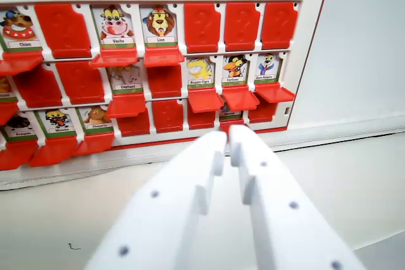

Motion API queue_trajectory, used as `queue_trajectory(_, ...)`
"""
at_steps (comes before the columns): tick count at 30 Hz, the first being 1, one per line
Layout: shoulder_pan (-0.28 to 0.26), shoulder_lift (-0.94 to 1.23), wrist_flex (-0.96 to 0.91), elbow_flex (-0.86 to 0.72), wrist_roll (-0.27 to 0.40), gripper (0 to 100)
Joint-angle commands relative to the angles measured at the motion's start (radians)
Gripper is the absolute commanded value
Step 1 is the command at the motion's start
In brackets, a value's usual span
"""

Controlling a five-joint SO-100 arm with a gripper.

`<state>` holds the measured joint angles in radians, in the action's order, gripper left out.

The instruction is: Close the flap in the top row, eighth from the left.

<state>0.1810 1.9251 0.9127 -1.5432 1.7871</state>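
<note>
A white board [310,42] holds three rows of red flaps over animal cards. In the top row, the three rightmost flaps [202,26], [242,24] and the last one [278,23] stand upright and cover their cards. The Vache card [114,24] and the Lion card [160,24] show, with their flaps lying flat below them. My white gripper [228,140] fills the lower middle of the wrist view. Its fingertips are nearly touching, with nothing between them, and point at the board's bottom edge, well below the top row.
In the middle row the Requin-Tigre [199,69], Corbeau [235,67] and Ours Polaire [267,66] cards show above flat flaps. The bottom row shows Mouche [58,120] and Chouette [97,117]. A white tabletop [354,181] lies in front of the board.
</note>
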Motion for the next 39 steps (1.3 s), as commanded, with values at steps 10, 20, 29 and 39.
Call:
queue_trajectory(10, -0.098, 0.339, 0.103, -0.078, -0.044, 0)
queue_trajectory(20, -0.158, 0.425, 0.161, -0.094, -0.08, 0)
queue_trajectory(29, -0.155, 0.449, 0.169, -0.121, -0.08, 0)
queue_trajectory(39, -0.164, 0.454, 0.17, -0.141, -0.091, 0)
